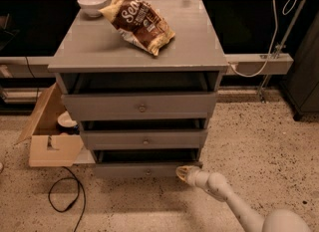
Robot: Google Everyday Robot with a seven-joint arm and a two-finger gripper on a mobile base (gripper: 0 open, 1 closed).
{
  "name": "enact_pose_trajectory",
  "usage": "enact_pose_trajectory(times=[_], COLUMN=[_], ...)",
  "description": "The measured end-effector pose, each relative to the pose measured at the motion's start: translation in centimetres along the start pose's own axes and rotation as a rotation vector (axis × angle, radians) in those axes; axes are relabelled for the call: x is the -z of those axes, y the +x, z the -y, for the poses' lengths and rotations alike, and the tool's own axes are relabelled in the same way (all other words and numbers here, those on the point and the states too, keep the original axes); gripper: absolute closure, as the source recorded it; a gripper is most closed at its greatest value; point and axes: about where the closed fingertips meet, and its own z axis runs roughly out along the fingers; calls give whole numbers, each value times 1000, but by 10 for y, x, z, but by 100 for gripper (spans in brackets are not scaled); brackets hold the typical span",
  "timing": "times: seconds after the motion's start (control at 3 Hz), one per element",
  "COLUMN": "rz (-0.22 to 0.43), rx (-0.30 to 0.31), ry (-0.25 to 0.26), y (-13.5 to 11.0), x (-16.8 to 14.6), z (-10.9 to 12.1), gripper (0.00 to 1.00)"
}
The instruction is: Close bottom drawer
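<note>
The bottom drawer (129, 171) sits lowest in the grey cabinet (212, 121), just above the floor (269, 141). It is pulled partway out, with a dark gap showing above its low front panel. Its tiny knob (148, 172) marks the centre of that panel. My pincer (183, 173) is down at the panel's right end, right against the front face or very nearly so; I cannot tell whether it is apart or together. The pale arm (227, 198) trails back from it toward the lower right corner.

As I judge it, the step in hand is the push itself. The contact point is off centre, so I would slide the pincer left toward the knob before committing. Otherwise I would push slowly and straight into the cabinet, because a shove at one end could skew the drawer and jam it. I would keep the tip low on the panel so it does not ride up into the gap or catch the middle drawer (144, 140), which also stands a little open, as does the top drawer (141, 107).

Farther out, a chip bag (137, 24) and a white bowl (92, 3) rest on the counter (189, 42). A hard bump could rattle them. A cardboard box (50, 136) stands just left of the cabinet and a black cable (65, 196) loops on the floor, both well clear of my push line.
</note>
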Motion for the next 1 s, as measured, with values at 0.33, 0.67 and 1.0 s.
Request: enact_pose_trajectory(times=[0.33, 0.67, 1.0], rz=[38, 67, 97], rx=[-3, 4, 17], ry=[19, 22, 29], y=[0, -4, -10], x=[-11, -21, -16], z=[16, 29, 38], gripper=[100, 100, 100])
